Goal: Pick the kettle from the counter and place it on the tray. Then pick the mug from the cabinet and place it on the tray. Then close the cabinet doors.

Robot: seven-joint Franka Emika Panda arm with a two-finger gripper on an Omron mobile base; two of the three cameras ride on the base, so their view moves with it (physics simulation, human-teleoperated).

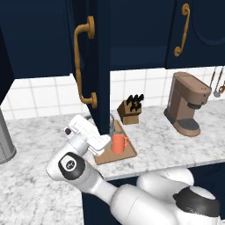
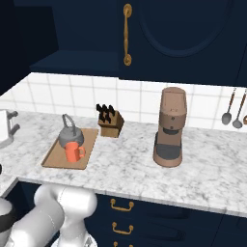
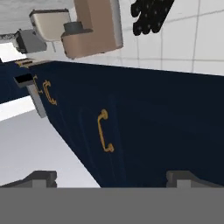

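Observation:
The grey kettle (image 2: 71,132) and the orange-red mug (image 2: 73,152) both stand on the wooden tray (image 2: 53,158), mug in front of kettle. In the left base view the mug (image 1: 118,143) sits on the tray (image 1: 125,154), and the kettle (image 1: 112,119) is mostly hidden behind the open left cabinet door (image 1: 100,66). My gripper (image 1: 100,147) hangs just left of the mug, below that door's edge, touching nothing. In the hand view the gripper (image 3: 113,181) is open, with nothing between its fingertips (image 3: 39,178). The cabinet (image 2: 72,53) gapes dark; its right door (image 2: 183,38) looks shut.
A knife block (image 2: 110,120) stands behind the tray and a brown coffee machine (image 2: 170,128) to its right. Utensils (image 2: 231,113) hang on the tiled wall. A large grey cylinder (image 1: 4,140) is at the far left of the marble counter (image 1: 167,145). Navy base cabinets (image 3: 144,131) run below.

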